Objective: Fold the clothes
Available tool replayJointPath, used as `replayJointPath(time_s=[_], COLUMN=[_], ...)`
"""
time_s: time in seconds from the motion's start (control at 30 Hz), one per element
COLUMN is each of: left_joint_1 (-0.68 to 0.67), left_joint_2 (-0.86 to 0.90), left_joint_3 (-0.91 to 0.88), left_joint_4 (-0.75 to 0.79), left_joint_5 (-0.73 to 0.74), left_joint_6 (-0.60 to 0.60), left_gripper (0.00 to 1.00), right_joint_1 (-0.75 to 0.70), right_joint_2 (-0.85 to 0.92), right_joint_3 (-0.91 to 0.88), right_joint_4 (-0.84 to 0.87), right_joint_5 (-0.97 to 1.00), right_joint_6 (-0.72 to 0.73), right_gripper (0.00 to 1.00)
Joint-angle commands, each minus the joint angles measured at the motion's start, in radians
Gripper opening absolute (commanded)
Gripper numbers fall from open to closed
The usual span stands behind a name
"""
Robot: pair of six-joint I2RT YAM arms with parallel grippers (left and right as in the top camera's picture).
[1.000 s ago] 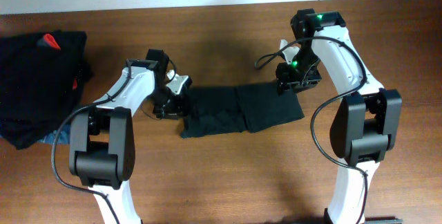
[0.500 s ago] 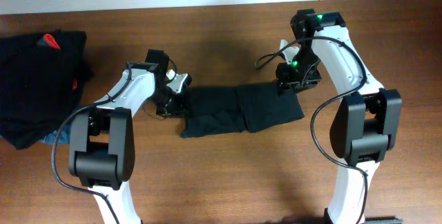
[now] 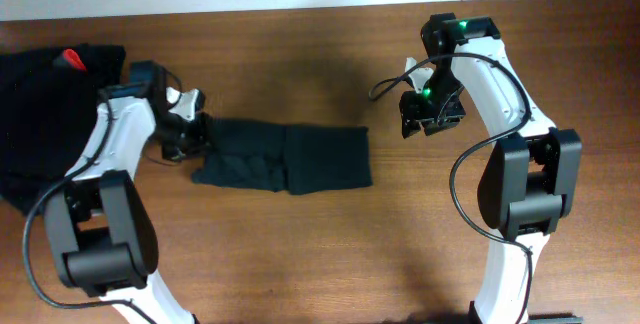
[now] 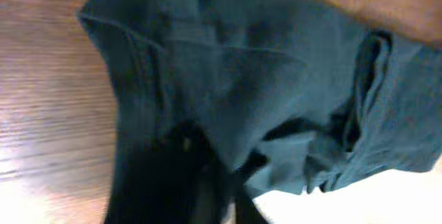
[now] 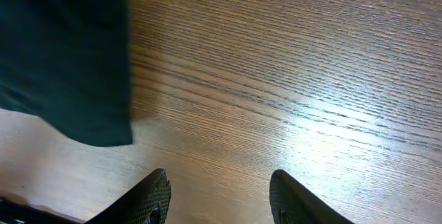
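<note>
A folded black garment lies as a long strip across the table's middle. My left gripper is at its left end, shut on bunched fabric. In the left wrist view the dark cloth fills the frame and gathers into the blurred dark jaws of the left gripper. My right gripper hangs open over bare wood, to the right of the garment and apart from it. In the right wrist view the right gripper holds nothing, and the garment's corner lies at the upper left.
A loose pile of more black clothes with a red tag lies at the table's far left, close behind my left arm. The wooden table ends at a pale wall along the back.
My left gripper closed on the garment's left end and dragged it left toward the pile. The cloth's right end slid away from the right gripper, which stayed still.
</note>
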Motion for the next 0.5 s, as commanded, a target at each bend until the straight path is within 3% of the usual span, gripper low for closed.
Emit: replayJointPath(time_s=[0.0,0.23,0.27,0.37,0.47], left_joint_1=[-0.002,-0.002,-0.002,-0.002,-0.002], left_joint_2=[-0.018,-0.017,-0.006,0.038,0.103], left_joint_3=[0.009,0.003,0.0,-0.002,-0.002], left_joint_4=[-0.016,-0.018,-0.007,0.015,0.04], left_joint_5=[-0.013,-0.19,-0.208,-0.195,-0.08], left_joint_6=[0.014,0.013,0.014,0.016,0.09], left_gripper=[0.83,0.87,0.93,0.94,0.94], right_joint_1=[0.0,0.0,0.0,0.0,0.0], right_joint_2=[0.009,0.009,0.009,0.009,0.009], right_joint_3=[0.016,0.016,0.016,0.016,0.016], right_joint_4=[-0.003,-0.007,-0.007,-0.007,-0.006], right_joint_5=[0.012,0.012,0.012,0.012,0.012], right_joint_6=[-0.01,-0.015,-0.018,-0.026,-0.026], right_gripper=[0.52,0.52,0.52,0.52,0.52])
